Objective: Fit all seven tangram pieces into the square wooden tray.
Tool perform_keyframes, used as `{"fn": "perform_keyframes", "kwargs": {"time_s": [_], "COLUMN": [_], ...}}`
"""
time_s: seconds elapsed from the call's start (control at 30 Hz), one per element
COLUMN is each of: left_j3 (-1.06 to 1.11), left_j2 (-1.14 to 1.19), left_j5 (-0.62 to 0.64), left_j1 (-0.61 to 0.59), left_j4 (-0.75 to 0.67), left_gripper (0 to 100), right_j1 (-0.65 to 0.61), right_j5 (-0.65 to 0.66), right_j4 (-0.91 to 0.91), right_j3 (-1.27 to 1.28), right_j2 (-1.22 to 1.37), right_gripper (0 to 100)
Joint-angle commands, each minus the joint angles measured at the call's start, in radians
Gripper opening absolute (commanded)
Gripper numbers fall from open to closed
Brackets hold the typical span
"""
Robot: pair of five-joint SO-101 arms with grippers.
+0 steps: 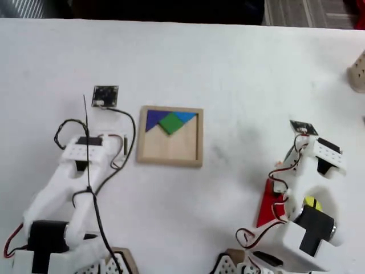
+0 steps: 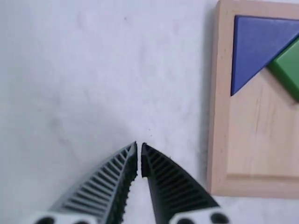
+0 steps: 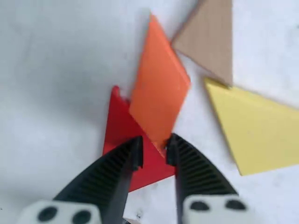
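The square wooden tray (image 1: pixel 171 155) lies mid-table with a dark blue triangle (image 1: pixel 151 120), a green square (image 1: pixel 170 123) and a light blue triangle (image 1: pixel 185 116) along its far side. My left gripper (image 2: pixel 139 150) is shut and empty on the bare table just beside the tray's (image 2: pixel 216 116) left rim. My right gripper (image 3: pixel 154 150) is closed on the corner of an orange parallelogram (image 3: pixel 159 93), which overlaps a red triangle (image 3: pixel 124 135). A yellow triangle (image 3: pixel 257 135) and a tan triangle (image 3: pixel 210 39) lie close by. The right arm (image 1: pixel 296 171) stands over the red triangle (image 1: pixel 266 202).
A small black circuit board (image 1: pixel 105 95) with a cable lies left of the tray's far corner. A wooden object (image 1: pixel 357 71) sits at the table's right edge. White table spreads between the tray and the right arm.
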Motion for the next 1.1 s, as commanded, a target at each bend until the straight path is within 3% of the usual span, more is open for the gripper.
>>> {"fn": "perform_keyframes", "kwargs": {"time_s": [0.0,0.3,0.5,0.63,1.07], "left_j3": [-0.051,-0.051,-0.051,-0.051,-0.049], "left_j2": [0.002,0.002,0.002,0.002,0.002], "left_j5": [-0.008,-0.008,-0.008,-0.008,-0.008], "left_j1": [0.002,0.002,0.004,0.005,0.004], "left_j4": [0.006,0.009,0.008,0.006,0.005], "left_gripper": [4,4,4,4,4], "right_j1": [-0.022,-0.022,-0.025,-0.025,-0.174], "right_j5": [-0.012,-0.012,-0.014,-0.074,-0.382], "right_j4": [-0.051,-0.027,0.246,0.323,0.038], "right_j3": [0.002,-0.015,-0.170,-0.279,-0.255], "right_j2": [0.015,0.005,0.005,0.005,0.016], "right_gripper": [1.6,2.6,16.6,18.0,18.0]}}
